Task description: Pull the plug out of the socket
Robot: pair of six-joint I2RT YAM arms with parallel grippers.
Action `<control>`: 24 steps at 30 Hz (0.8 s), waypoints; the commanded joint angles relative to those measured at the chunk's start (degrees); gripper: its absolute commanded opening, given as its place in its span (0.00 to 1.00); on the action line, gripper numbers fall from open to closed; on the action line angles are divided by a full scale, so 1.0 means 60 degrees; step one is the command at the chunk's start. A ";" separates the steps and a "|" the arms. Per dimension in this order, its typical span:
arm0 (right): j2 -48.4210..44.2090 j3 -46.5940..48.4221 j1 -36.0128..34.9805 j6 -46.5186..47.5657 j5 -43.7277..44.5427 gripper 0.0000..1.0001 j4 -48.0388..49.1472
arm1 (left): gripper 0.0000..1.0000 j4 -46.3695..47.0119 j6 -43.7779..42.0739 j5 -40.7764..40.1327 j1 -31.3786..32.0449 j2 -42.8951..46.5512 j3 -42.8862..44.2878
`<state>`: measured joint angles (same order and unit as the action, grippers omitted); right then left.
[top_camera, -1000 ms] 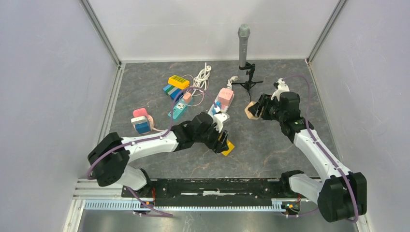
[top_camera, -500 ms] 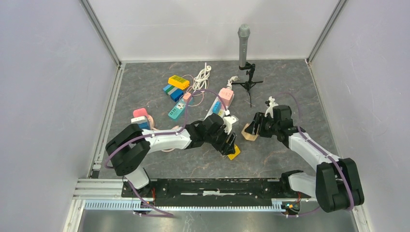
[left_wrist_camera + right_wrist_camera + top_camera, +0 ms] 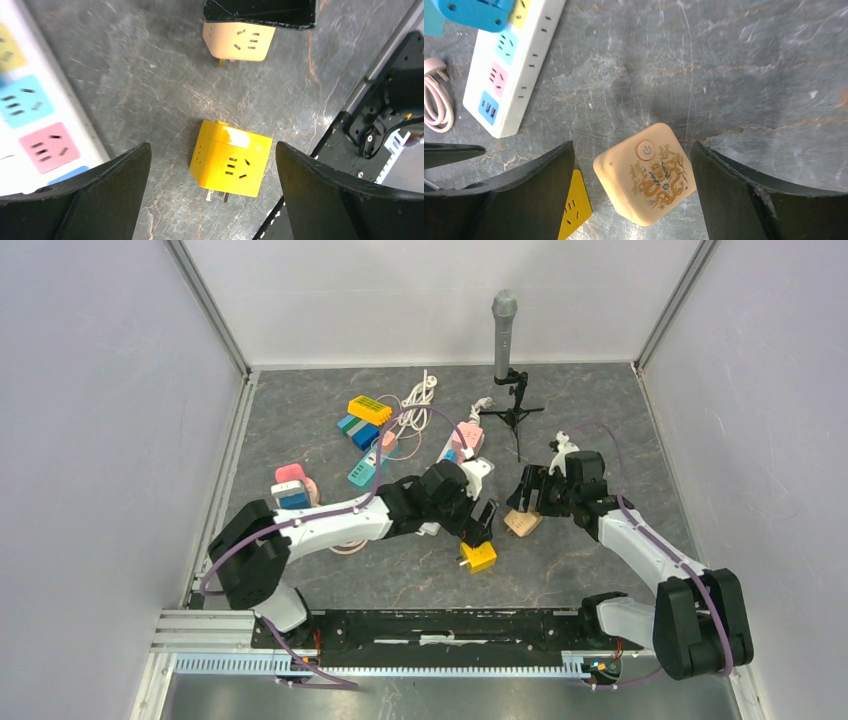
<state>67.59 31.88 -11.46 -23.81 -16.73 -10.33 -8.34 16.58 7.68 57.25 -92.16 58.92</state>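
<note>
Yellow plug cube [image 3: 231,163] lies flat on the counter [image 3: 150,75], pins bare, under the left tool [image 3: 212,147]: jaws wide, gripping nothing. Just beyond it and apart, the beige socket cube [image 3: 646,175] sits under the right tool [image 3: 631,145], likewise wide and empty.

Judgement: separation looks done; step in hand is letting go. Next: lift both arms straight up without nudging either cube.

Writing: the beige cube carries only a power symbol and a dragon pattern. The white power strip [image 3: 509,65] farther off shows no brand.
</note>
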 commanded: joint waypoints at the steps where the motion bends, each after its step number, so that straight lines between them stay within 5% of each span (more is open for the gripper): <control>1: -0.0623 0.0710 0.0025 0.0442 0.0601 0.90 0.0103 | 1.00 -0.0388 -0.0090 -0.1510 0.0023 0.0998 0.0482; 12: -0.0951 0.0796 -0.0327 0.0152 -0.0767 0.83 0.2334 | 1.00 -0.0093 0.0610 -0.6453 -0.0142 0.3757 -0.1134; 19: -0.0002 0.1813 -0.2380 0.0156 0.1078 0.83 0.2367 | 1.00 -0.0309 0.2278 -0.5829 -0.1020 0.5243 -0.2310; 24: 0.1743 0.3467 -0.3541 -0.1494 0.4122 0.71 0.0407 | 1.00 -0.1074 0.3155 -0.5092 -0.1777 0.5386 -0.2506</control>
<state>71.46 44.21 -28.86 -25.10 -8.38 -0.30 -11.94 27.33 -24.88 49.39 -60.71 44.40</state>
